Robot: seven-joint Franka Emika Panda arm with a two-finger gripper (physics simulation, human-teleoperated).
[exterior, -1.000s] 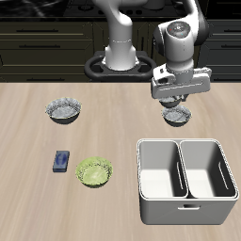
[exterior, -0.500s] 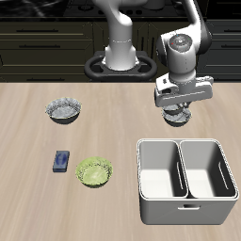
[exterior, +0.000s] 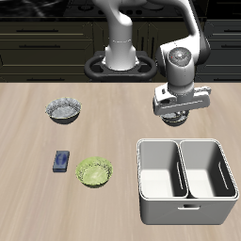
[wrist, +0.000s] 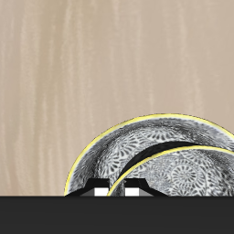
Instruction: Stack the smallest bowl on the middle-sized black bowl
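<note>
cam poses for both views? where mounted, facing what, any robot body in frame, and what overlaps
Exterior: in front of and above the table, facing back toward the robot's base; shows the arm and pincer low over a bowl.
Wrist: on the pincer, looking down at the tabletop; dark pincer body along one edge, two nested patterned rims close by.
Shared: the wooden tabletop and that bowl spot under the pincer.

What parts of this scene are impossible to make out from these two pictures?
- Exterior view: the end effector covers the bowl under it; open or shut is unclear.
- Wrist view: two bowl rims appear, both cut off by the frame edge and a dark band.
</note>
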